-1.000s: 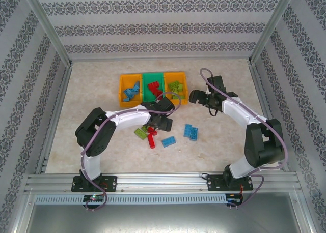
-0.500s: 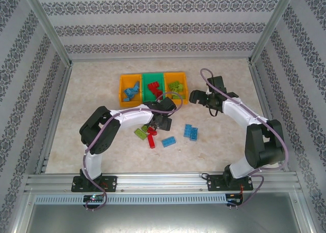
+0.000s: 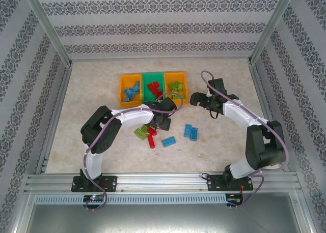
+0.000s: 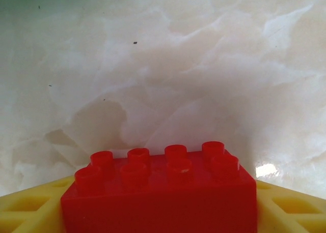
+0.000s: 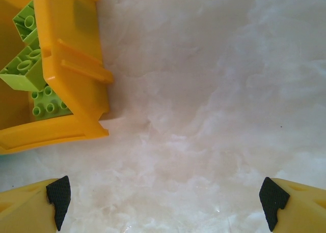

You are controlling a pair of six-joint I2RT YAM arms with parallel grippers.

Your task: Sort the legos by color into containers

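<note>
Studs in two rows of four crown the glossy red brick (image 4: 163,192), which the left gripper (image 3: 161,122) pinches by its ends between yellow fingers (image 4: 30,212). Just beside that gripper, loose legos (image 3: 168,141) in red, light green and blue lie on the marbled table (image 5: 214,90). The right gripper (image 5: 165,205) is spread wide above bare tabletop, with the orange bin (image 5: 76,55) of light green bricks (image 5: 23,70) ahead to its left.
</note>
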